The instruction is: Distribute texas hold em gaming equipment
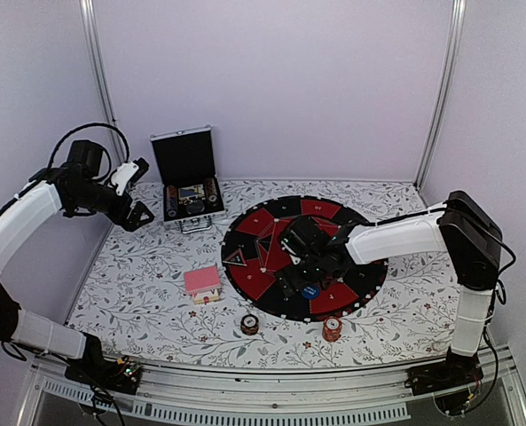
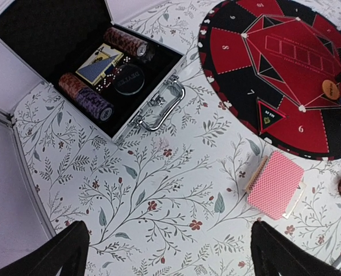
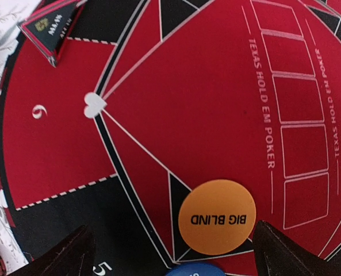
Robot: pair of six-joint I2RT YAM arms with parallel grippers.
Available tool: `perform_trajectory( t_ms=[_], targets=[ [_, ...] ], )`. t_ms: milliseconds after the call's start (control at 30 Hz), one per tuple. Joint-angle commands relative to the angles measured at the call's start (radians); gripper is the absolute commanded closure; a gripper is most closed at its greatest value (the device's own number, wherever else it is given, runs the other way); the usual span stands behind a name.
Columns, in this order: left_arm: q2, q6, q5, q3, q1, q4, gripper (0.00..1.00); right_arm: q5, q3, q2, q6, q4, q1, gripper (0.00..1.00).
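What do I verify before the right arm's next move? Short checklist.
1. Right gripper open, nothing held: ok.
2. Orange big blind button lying flat on the mat: ok.
3. Blue button on the mat beside it: ok. Its label: cannot tell.
4. Left gripper open and empty, above the cloth near the case: ok.
5. Cards dealt: not ok. The pink card box sits off the mat and the card slots are bare.
6. Chips distributed: not ok. Two chip stacks stand off the mat, with more in the case.
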Motion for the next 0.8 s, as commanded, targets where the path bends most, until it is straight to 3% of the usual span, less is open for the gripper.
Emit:
perform_trajectory(
  t_ms=[0,767],
  targets=[
    [-0.001,0.002,0.007,0.026,-0.011,-0.02,0.0,0.031,-0.025,-0.03,0.043,-0.01,-0.006,0.02],
    [0.002,0.012,-0.006,0.037,-0.024,-0.027,0.0,-0.07,-0.052,0.04,0.057,0.019,-0.066,0.26]
  ],
)
